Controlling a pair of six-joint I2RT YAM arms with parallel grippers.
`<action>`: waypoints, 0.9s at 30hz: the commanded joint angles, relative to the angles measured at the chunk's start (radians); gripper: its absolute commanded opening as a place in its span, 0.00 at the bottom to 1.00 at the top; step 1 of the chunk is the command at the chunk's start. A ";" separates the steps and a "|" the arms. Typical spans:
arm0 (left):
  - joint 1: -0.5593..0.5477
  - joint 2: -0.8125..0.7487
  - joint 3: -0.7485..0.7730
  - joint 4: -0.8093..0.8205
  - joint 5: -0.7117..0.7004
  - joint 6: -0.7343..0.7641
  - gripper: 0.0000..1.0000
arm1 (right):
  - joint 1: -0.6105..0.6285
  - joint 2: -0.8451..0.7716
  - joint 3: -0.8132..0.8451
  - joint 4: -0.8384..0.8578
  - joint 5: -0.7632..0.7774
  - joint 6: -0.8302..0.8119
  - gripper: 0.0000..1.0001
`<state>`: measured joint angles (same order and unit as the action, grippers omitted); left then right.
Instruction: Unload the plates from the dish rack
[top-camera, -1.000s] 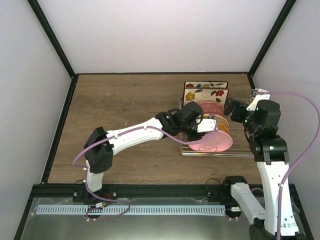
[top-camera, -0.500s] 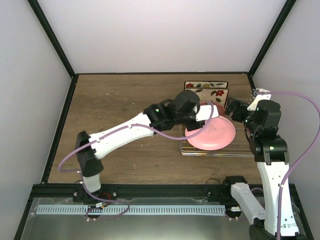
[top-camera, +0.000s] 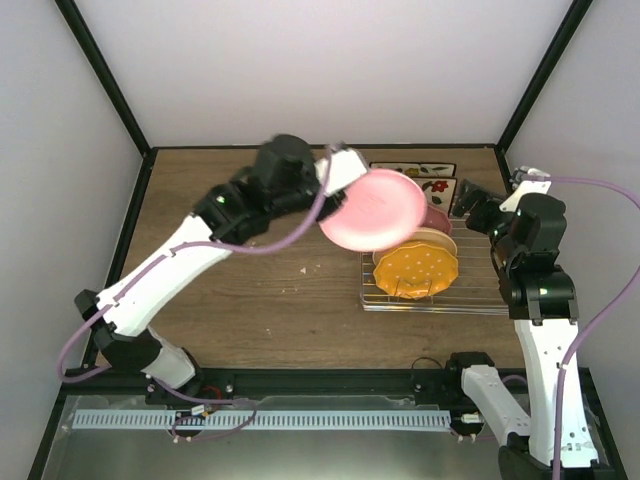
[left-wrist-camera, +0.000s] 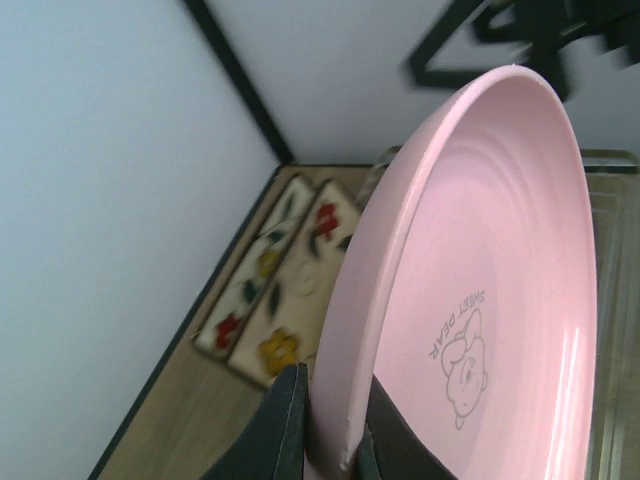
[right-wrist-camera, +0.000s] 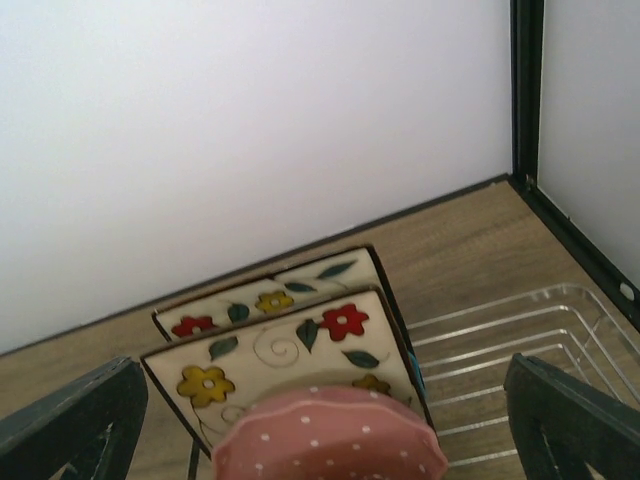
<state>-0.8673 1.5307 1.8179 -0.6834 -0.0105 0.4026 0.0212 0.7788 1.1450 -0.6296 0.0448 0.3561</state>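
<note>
Now the pink plate (top-camera: 373, 210) is clear of the dish rack (top-camera: 470, 296) and up in the air, hanging over the rack's far left corner and the wood just beside it. We have it by the rim. The left gripper (top-camera: 338, 178) is pressed together on the plate's edge, and in the left wrist view its fingers (left-wrist-camera: 285, 425) pinch the lip from both sides.

From that pinch the plate runs off to the right, toward the rack, so all its width lies on the rack side of the gripper. Its face is tilted, neither flat nor fully on edge, with the printed side turned toward the wrist.

That is what the coming move turns on, as we judge it. The bare table (top-camera: 250, 290) lies to the left and nearer, on the gripper's side, so the free edge would trail over the rack as we swing across. It would also be the edge to watch when we lay the plate flat.

Left in the rack are an orange plate (top-camera: 415, 270) leaning at the front, a yellow plate (top-camera: 437, 243) behind it and a dotted dark pink plate (top-camera: 437, 215) further back. Two square flowered plates (top-camera: 415, 172) stand on edge at the far end.

The right gripper (top-camera: 468, 205) sits at the rack's far right side, its fingers spread wide and holding nothing. It faces the dotted plate, with the square ones just beyond. We take the right arm to be the nearer one for those.
</note>
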 joint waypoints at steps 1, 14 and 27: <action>0.286 -0.027 -0.035 -0.063 0.052 -0.087 0.04 | -0.006 0.006 0.059 0.086 0.034 0.027 1.00; 1.052 0.143 -0.366 0.197 0.492 -0.695 0.04 | -0.006 0.066 0.075 0.092 0.003 0.048 1.00; 1.153 0.287 -0.612 0.593 0.448 -1.041 0.04 | -0.006 0.060 0.115 0.011 0.009 0.045 1.00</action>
<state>0.2783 1.7844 1.2068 -0.2565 0.4538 -0.5194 0.0208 0.8516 1.2125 -0.5838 0.0490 0.3985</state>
